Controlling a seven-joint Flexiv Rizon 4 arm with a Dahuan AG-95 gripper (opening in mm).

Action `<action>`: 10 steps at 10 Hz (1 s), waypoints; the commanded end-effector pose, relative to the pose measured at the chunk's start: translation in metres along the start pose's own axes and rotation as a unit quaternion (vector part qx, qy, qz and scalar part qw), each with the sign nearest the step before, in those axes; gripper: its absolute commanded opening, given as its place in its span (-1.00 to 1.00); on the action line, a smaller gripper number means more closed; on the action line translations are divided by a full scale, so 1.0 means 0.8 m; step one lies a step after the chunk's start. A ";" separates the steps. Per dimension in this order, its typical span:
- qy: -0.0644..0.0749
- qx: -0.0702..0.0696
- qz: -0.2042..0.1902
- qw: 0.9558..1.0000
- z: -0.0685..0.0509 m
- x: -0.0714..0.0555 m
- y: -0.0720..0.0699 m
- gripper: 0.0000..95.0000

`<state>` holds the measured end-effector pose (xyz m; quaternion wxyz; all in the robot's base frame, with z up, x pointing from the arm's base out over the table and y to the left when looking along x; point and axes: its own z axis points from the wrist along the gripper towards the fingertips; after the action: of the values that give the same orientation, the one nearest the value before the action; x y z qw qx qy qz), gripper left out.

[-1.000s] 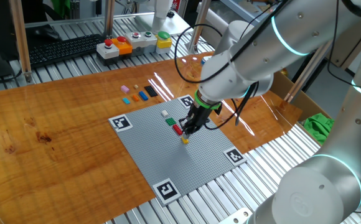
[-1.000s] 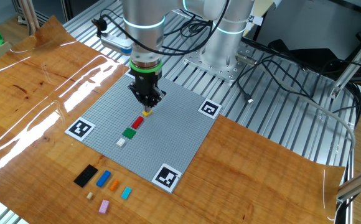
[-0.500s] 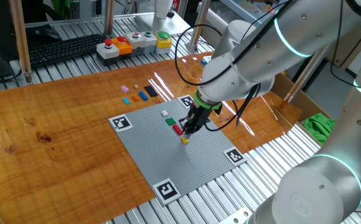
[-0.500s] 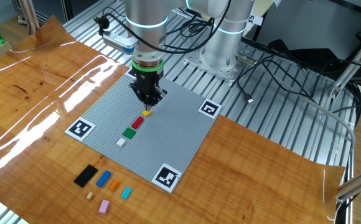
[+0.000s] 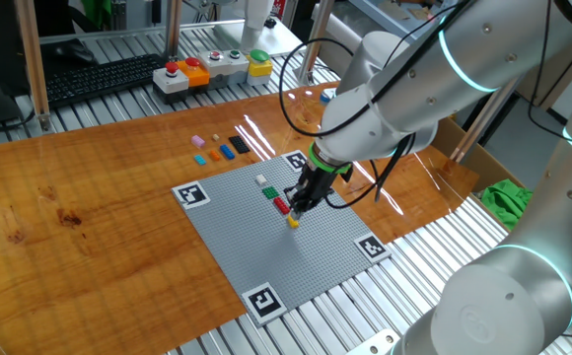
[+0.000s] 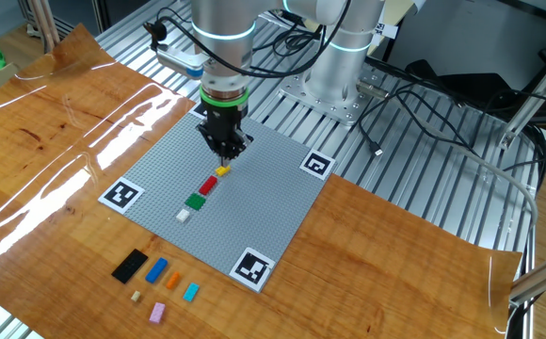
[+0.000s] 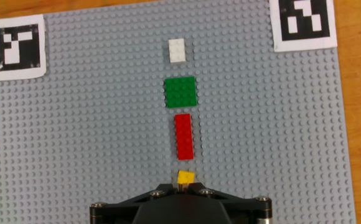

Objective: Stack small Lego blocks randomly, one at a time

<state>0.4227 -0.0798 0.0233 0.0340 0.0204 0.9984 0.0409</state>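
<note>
Lengthwise, the red block [image 7: 183, 135] is laid along the twelve-to-six line on the grey baseplate [image 7: 75, 137], the yellow block [image 7: 185, 178] at its six o'clock end, beneath the clenched, empty gripper [image 7: 182, 188].

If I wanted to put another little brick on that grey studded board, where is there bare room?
The grey board is bare on both sides of the middle row, out to the marker tags at its corners. The crowded strip is the row: white brick, green brick, red brick, yellow brick, with the shut gripper over the yellow end.
</note>
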 end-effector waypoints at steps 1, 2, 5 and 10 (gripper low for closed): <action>0.000 0.003 -0.001 1.000 -0.001 0.000 0.000 -0.60; -0.001 0.004 0.001 1.000 -0.001 0.000 0.000 -0.60; -0.002 0.005 0.002 1.000 0.004 0.001 -0.001 -0.60; -0.005 0.007 0.005 1.000 0.011 0.003 -0.003 -0.60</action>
<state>0.4209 -0.0814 0.0126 0.0389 0.0259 0.9983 0.0339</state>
